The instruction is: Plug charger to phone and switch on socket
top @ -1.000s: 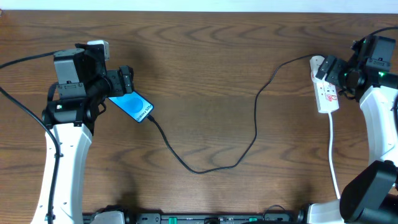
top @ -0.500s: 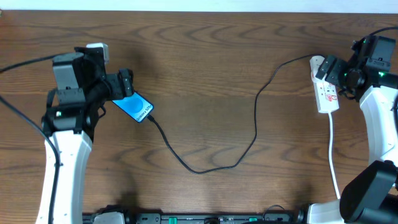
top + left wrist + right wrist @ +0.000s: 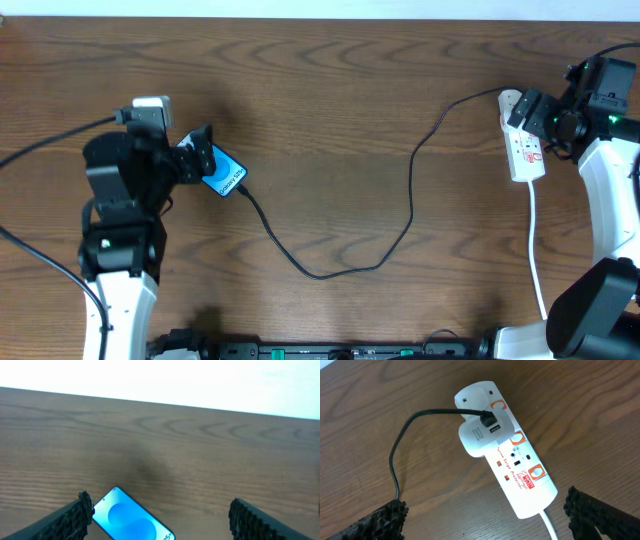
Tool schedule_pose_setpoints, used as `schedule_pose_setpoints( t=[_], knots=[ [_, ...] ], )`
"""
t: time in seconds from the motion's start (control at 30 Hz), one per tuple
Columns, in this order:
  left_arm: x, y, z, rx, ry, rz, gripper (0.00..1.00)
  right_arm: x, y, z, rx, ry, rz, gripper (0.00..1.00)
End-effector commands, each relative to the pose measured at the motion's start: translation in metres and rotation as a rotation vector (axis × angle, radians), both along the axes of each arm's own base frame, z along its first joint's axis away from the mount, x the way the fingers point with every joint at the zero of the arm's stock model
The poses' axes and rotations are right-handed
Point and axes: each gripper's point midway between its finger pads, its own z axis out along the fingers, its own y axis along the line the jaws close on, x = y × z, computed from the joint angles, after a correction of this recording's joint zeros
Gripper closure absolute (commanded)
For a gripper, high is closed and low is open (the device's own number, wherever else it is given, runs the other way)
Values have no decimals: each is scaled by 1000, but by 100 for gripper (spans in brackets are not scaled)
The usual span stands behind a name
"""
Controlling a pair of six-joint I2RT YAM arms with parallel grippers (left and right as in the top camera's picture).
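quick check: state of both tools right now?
Left tool: open, holding nothing, over the phone.
Right tool: open, holding nothing, above the socket.

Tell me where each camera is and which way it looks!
Overhead: above the table, looking straight down at phone, charger cable, power strip; left arm and right arm show.
Left wrist: on the left arm, looking forward low over the table at the phone; the open left tool's fingers show.
Right wrist: on the right arm, looking down at the power strip and its adapter; the open right tool's fingers show.
Shared: overhead and left wrist both see the phone.
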Motion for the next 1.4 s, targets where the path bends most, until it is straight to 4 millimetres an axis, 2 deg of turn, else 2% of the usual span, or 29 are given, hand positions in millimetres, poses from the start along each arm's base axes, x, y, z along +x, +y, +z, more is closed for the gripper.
schedule_pose_setpoints(
  t=[0.0, 0.2, 0.4, 0.87, 1.1, 1.37],
  knots=[
    [-7, -3, -1, 32, -51, 2, 12, -2, -2, 4, 0, -10, -15, 1],
    [-20, -13, 3, 91, -138, 39, 12, -2, -2, 4, 0, -10, -15, 1],
    [-34, -15, 3, 110, -235, 61, 12, -2, -2, 4, 0, -10, -15, 1],
    [-69, -12, -36, 101, -425, 71, 11, -2, -2, 4, 0, -10, -15, 1],
    [-83, -10, -60, 99, -455, 81, 11, -2, -2, 4, 0, -10, -15, 1],
    [-93, -5, -63, 123, -447, 96, 12, -2, -2, 4, 0, -10, -15, 1]
  ],
)
